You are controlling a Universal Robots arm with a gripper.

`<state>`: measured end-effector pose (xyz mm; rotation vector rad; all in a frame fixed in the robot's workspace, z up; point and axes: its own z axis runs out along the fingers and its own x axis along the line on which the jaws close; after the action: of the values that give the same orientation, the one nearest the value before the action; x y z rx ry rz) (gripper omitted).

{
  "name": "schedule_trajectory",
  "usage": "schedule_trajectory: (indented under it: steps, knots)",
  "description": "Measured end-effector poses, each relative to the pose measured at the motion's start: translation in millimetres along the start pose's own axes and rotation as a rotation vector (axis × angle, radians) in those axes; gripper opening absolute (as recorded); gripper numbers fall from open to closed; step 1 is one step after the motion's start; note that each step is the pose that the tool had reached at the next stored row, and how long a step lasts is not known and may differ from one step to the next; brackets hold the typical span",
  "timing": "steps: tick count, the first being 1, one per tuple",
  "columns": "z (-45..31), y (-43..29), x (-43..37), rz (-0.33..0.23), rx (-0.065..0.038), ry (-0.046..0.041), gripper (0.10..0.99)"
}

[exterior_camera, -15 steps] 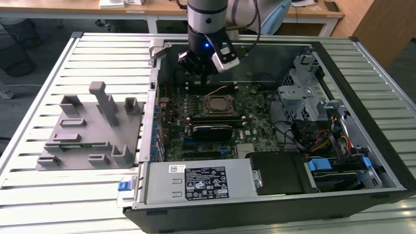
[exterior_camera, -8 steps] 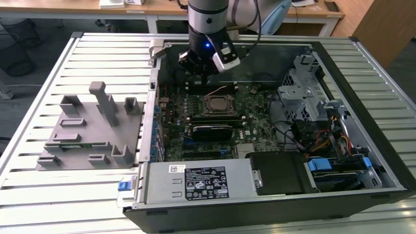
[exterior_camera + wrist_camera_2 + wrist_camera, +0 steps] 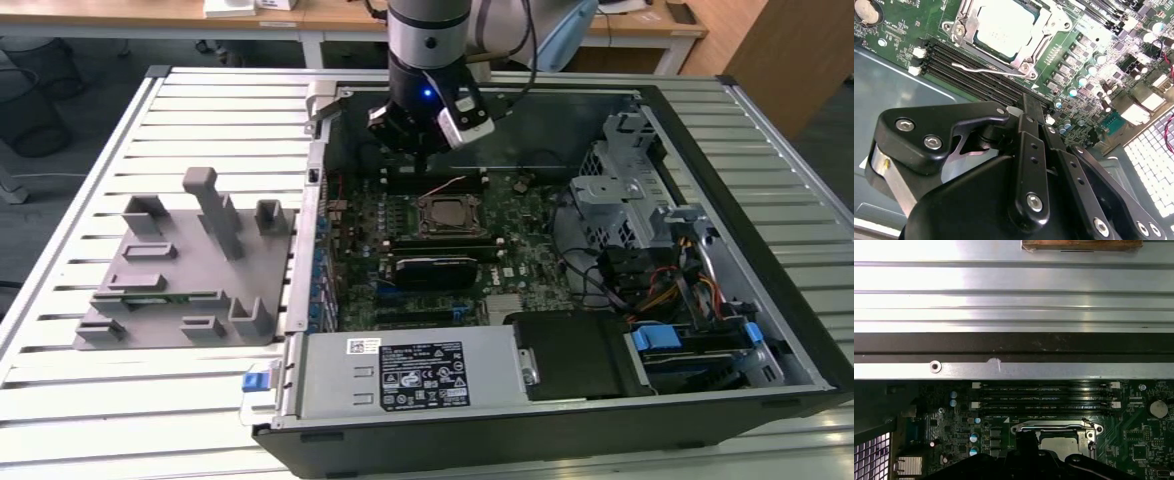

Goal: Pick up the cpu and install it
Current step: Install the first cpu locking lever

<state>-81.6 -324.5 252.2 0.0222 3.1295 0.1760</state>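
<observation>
1. Here we see the claw (image 3: 422, 150) hanging inside the open computer case (image 3: 747, 330), above the motherboard (image 3: 514, 265) near the case's far wall in the exterior view.
2. In the second wrist view its black fingers (image 3: 1031, 150) lie pressed together with nothing between them, so we call the claw clenched and empty.
3. The cpu (image 3: 1003, 27) sits in the socket (image 3: 965, 31) just beyond the fingertips, its silvery top flat and level inside the metal frame; in the first wrist view it (image 3: 1059, 442) shows partly behind the claw.
4. A thin wire lever (image 3: 981, 69) stands loose along the socket edge nearest the claw, between the frame and the black memory slots (image 3: 961, 70).
5. Behind the claw stands the case's bare metal side wall; ahead and to its sides, capacitors (image 3: 1081, 80) crowd the board.
6. The grey fixture blocks (image 3: 187, 260) stand well apart, outside the case on the slatted table (image 3: 80, 400).
</observation>
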Motion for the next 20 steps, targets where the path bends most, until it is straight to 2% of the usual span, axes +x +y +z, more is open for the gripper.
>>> schedule_trajectory:
  steps: [2,6,10,20]
  knots:
    - [0.0,0.0,-0.1,0.0,-0.001,0.0,0.106]
    - [0.3,-1.8,-0.1,0.0,-0.021,0.0002,0.106]
    - [0.3,-4.3,-0.1,0.0,-0.027,-0.0007,0.106]
    - [2.6,-4.6,-3.6,-0.001,-0.028,-0.0011,0.106]
